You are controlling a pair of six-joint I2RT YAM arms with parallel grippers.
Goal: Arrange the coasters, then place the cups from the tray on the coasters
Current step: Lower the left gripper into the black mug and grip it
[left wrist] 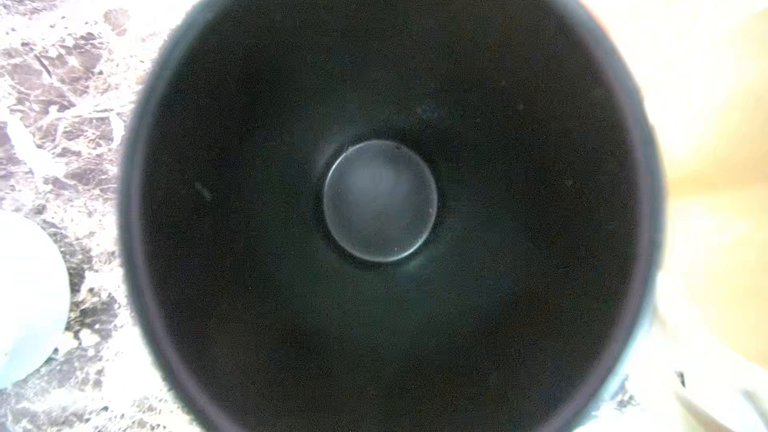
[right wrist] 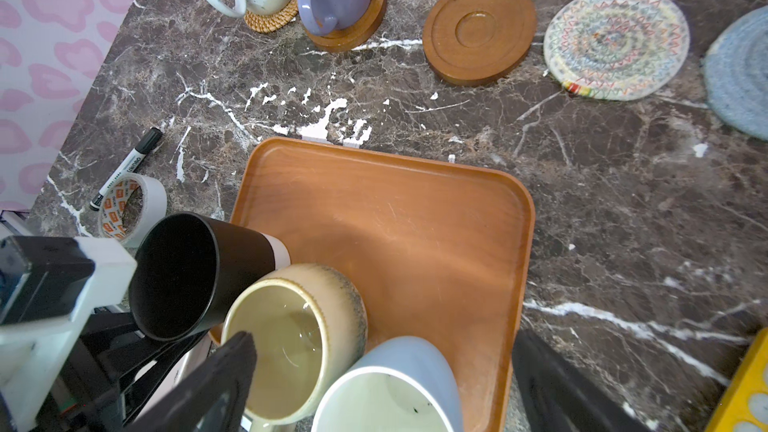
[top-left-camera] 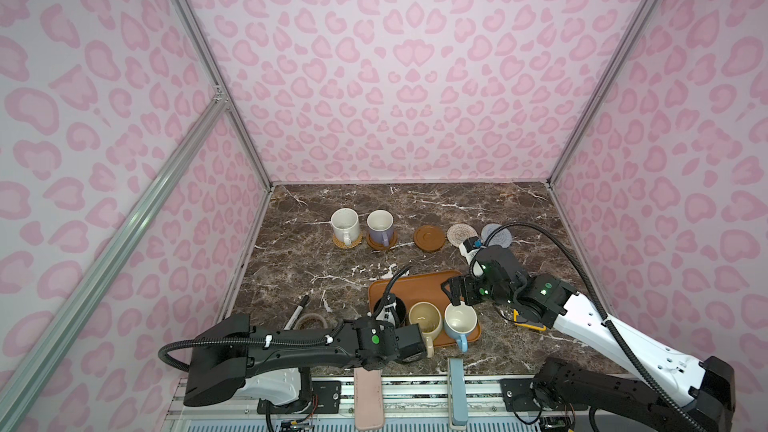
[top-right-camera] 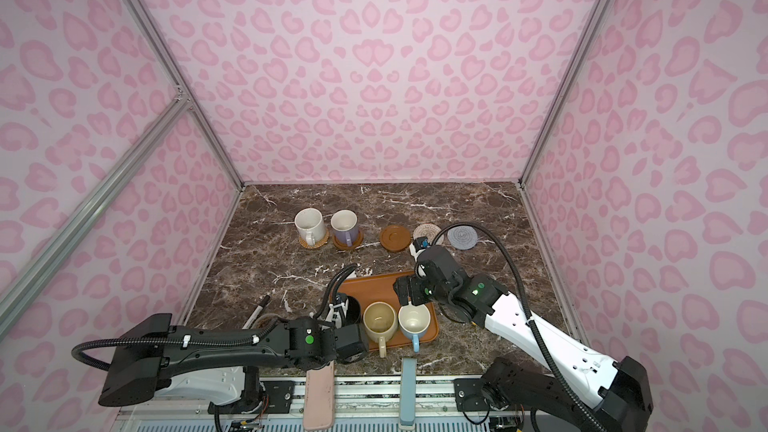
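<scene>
The left tool (top-left-camera: 388, 312) is sitting closed at the black cup (right wrist: 178, 276), by my reading pinching its near wall or handle (the contact itself is hidden; that wrist camera is looking straight down into the dark bowl). The cup is standing upright, mouth up, at the near left corner of the tray (top-left-camera: 415, 284), just beside the cream-yellow cup (top-left-camera: 424, 317). From this tool the bare wooden coaster (top-left-camera: 429, 237) is lying farther out on the tabletop (top-left-camera: 316, 259), beyond the tray's far rim and a little to the right, between the lavender cup (top-left-camera: 380, 224) and the beige-pink woven coaster (top-left-camera: 459, 234). I judge the carry is calling for a lift clear of the rim, then a reach forward. The right tool (right wrist: 384, 340) is hovering wide open above the light blue cup (top-left-camera: 460, 321), gripping nothing.
</scene>
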